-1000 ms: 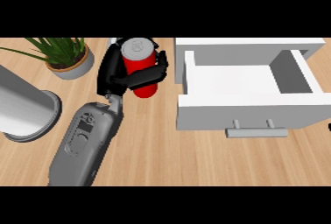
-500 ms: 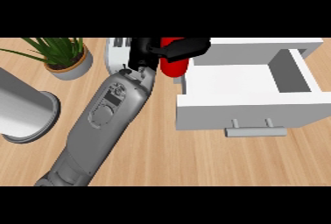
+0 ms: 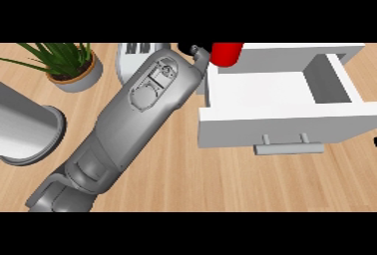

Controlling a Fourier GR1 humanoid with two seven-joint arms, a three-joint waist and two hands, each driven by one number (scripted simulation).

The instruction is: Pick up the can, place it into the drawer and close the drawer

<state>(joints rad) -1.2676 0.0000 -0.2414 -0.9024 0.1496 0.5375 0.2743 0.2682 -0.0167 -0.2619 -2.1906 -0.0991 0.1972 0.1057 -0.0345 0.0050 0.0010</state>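
The red can [image 3: 227,54] hangs at the top of the head view, over the back left corner of the open white drawer [image 3: 287,127]. My left hand [image 3: 189,49] shows only as a black bit beside the can and still holds it; the rest is cut off at the top. The grey left forearm [image 3: 140,114] runs up from the lower left. The drawer's inside shows nothing in it, and its handle [image 3: 288,148] faces me. A dark sliver [image 3: 372,142] at the right edge may be my right hand.
A potted plant [image 3: 70,64] stands at the back left. A large grey cylinder [image 3: 22,127] fills the left edge. A white slotted appliance [image 3: 140,55] sits behind the forearm. Bare wooden counter [image 3: 221,184] lies in front of the drawer.
My left hand has carried the can up off the counter and rightward, from beside the drawer to over its back left corner. The forearm now stretches further across the view.
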